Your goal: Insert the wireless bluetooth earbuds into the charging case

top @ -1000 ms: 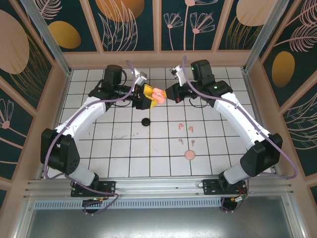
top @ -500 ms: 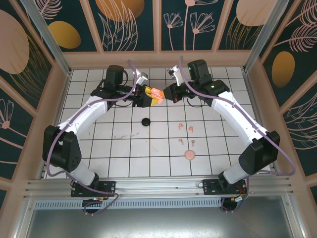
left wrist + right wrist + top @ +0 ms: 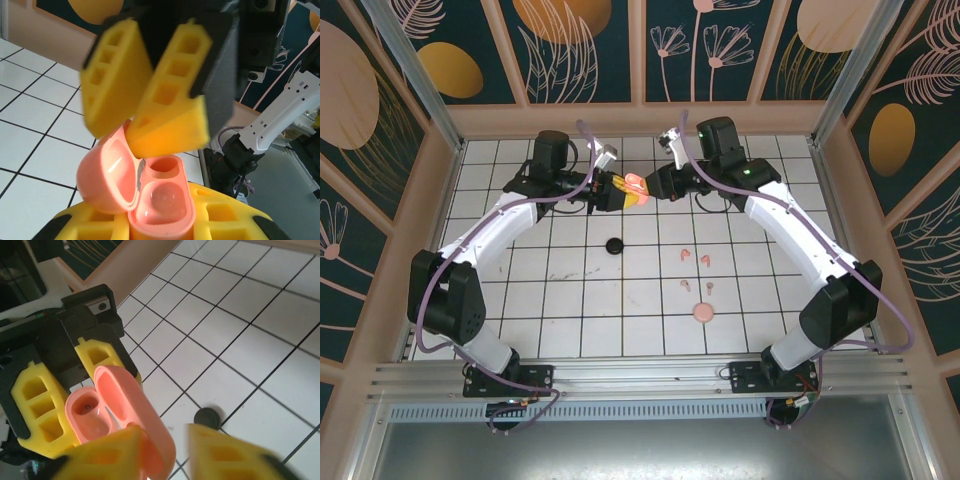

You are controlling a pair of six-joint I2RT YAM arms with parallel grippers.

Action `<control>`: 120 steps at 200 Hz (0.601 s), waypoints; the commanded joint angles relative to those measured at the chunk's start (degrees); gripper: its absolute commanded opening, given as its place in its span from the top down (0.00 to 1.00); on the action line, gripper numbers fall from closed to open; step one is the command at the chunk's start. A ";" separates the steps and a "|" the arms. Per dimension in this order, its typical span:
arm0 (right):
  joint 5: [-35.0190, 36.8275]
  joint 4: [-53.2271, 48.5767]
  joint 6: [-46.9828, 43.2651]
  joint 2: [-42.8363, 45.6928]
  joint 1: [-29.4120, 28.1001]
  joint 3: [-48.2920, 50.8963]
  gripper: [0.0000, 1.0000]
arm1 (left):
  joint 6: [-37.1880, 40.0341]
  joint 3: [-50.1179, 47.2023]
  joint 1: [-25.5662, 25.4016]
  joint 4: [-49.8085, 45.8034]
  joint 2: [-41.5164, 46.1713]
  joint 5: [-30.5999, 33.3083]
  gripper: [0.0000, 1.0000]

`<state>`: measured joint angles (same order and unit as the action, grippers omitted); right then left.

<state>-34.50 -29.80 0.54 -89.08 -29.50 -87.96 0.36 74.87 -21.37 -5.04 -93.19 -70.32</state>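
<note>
One pink case [image 3: 162,200] opened — left gripper [image 3: 618,192] clamps it, right gripper [image 3: 170,450] stands jaws apart beside its lid [image 3: 107,172]; next, fetch earbuds [image 3: 687,255].

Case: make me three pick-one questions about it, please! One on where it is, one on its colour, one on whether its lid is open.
1. Where is the case?
A. in a drawer
B. held in the left gripper
C. on a shelf

2. What colour is the case?
A. black
B. white
C. pink

3. How is its lid?
A. swung open
B. shut tight
C. taken off

Answers:
1 B: in the right wrist view the yellow fingers clamp its sides.
2 C: body and lid are both pink.
3 A: the lid leans back on its hinge, so the inside shows.
</note>
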 commanded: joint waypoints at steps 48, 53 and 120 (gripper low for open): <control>11.32 5.97 12.46 12.69 5.11 11.86 0.39 | -8.49 -13.03 -0.04 21.33 9.26 13.96 1.00; 12.71 5.66 13.19 13.33 5.22 12.99 0.39 | -9.20 -14.61 0.00 23.33 10.55 16.10 1.00; 30.47 4.50 27.29 9.03 3.30 27.31 0.39 | -9.41 -32.87 -0.42 48.51 22.59 34.57 1.00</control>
<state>-12.64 -25.50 19.79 -76.86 -24.64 -64.16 -10.09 46.48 -21.37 29.76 -73.12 -44.03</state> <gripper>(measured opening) 0.610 0.215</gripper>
